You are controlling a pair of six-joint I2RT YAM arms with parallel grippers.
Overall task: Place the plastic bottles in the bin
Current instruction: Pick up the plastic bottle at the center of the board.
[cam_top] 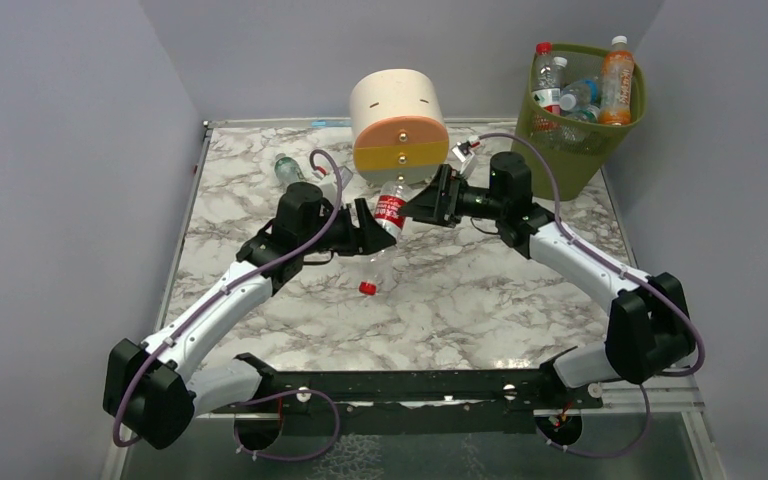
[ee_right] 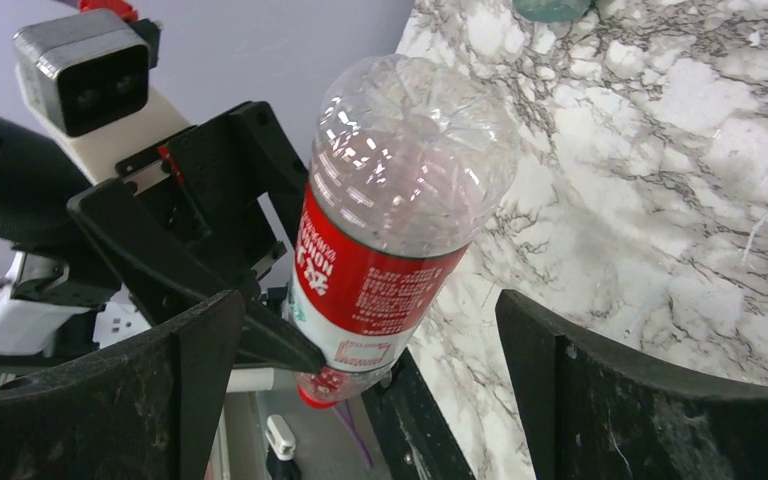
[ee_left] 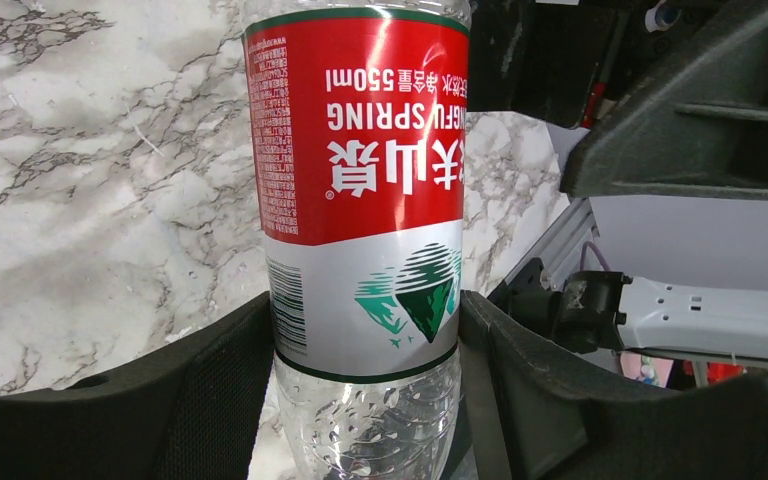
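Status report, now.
Left gripper shut on red-label bottle, cap down. Right gripper open at its base. Bin far right, several bottles inside. Drawer unit close behind.

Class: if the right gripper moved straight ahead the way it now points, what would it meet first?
Most likely the red-labelled bottle. Its clear base sits ahead of the right gripper, between the open fingers, and the left gripper holds it. The gap between them is unclear.

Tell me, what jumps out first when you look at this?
A red-label bottle hangs upside down over the middle of the marble table. The left gripper pinches it, and the right gripper gapes wide open at its base. In the far right corner, a green mesh bin is stuffed with bottles, including an orange bottle.
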